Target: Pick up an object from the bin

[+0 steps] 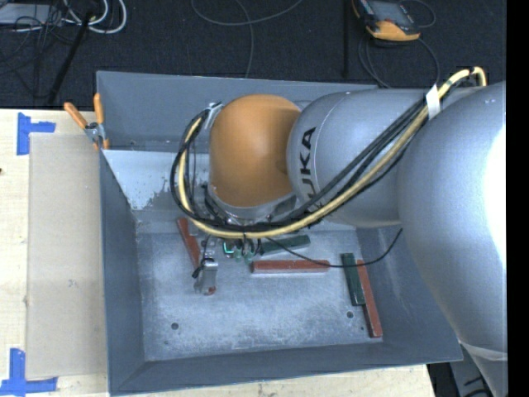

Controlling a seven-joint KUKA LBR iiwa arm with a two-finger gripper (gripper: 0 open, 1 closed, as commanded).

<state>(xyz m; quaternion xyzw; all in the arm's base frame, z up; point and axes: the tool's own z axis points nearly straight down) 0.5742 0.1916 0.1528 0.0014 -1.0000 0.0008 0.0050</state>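
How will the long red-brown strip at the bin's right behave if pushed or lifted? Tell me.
The red-brown strip looks flat and thin, so it should slide, not roll. Lying flush on the bin floor, it is probably hard to get under. Being long, it may tilt if gripped at one end.

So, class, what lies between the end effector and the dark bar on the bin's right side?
A long red stick lies flat there, as seen in the camera view.
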